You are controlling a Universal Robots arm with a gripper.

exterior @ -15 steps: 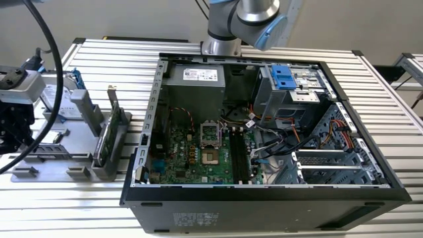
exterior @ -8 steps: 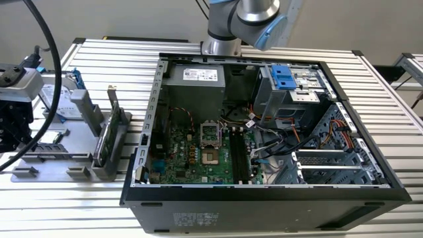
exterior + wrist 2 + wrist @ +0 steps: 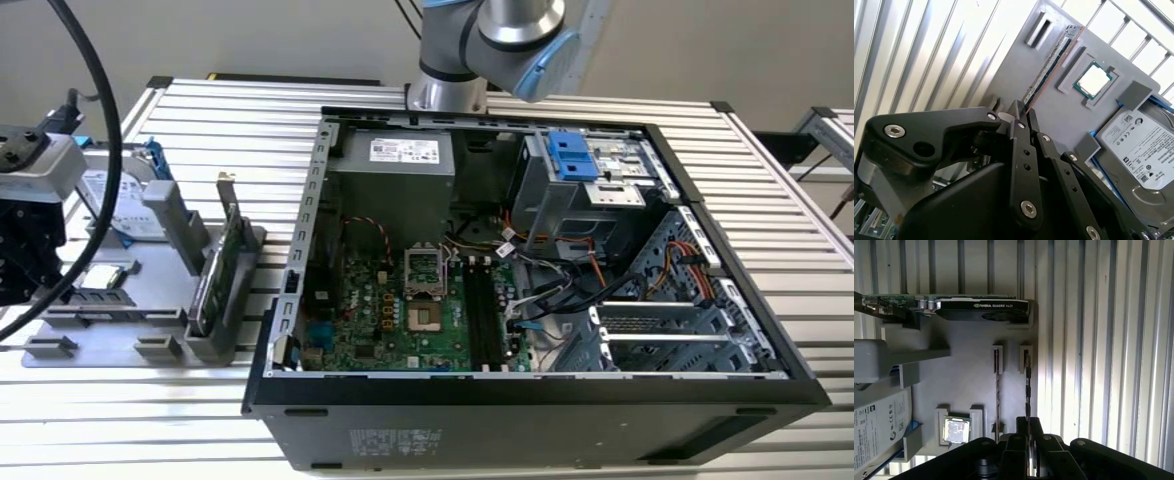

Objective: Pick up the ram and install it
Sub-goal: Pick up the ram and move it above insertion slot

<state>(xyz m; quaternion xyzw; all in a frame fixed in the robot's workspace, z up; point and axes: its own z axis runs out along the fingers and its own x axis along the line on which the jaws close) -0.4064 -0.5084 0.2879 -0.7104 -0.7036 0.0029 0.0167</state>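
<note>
The ram (image 3: 1027, 385) is a long thin dark stick held on edge above the grey parts tray (image 3: 964, 385). In the second wrist view the ram (image 3: 1051, 65) runs away from the fingertips across the tray (image 3: 1054, 125). My gripper (image 3: 1028, 426) has its two black fingers pressed close on the ram's near end, one on each side, and the stick is lifted out of its slot. The gripper (image 3: 1023, 111) looks the same in the second wrist view. In the exterior view the arm's black tool head (image 3: 24, 250) hangs over the tray at the exterior view's left edge.
On the tray are a green graphics card (image 3: 979, 307) standing upright, a processor chip (image 3: 1094, 80) and a silver hard drive (image 3: 1144, 145). The open computer case (image 3: 534, 400) lies to the exterior view's right, with long memory slots (image 3: 483, 310) on its motherboard. Ribbed metal table all around.
</note>
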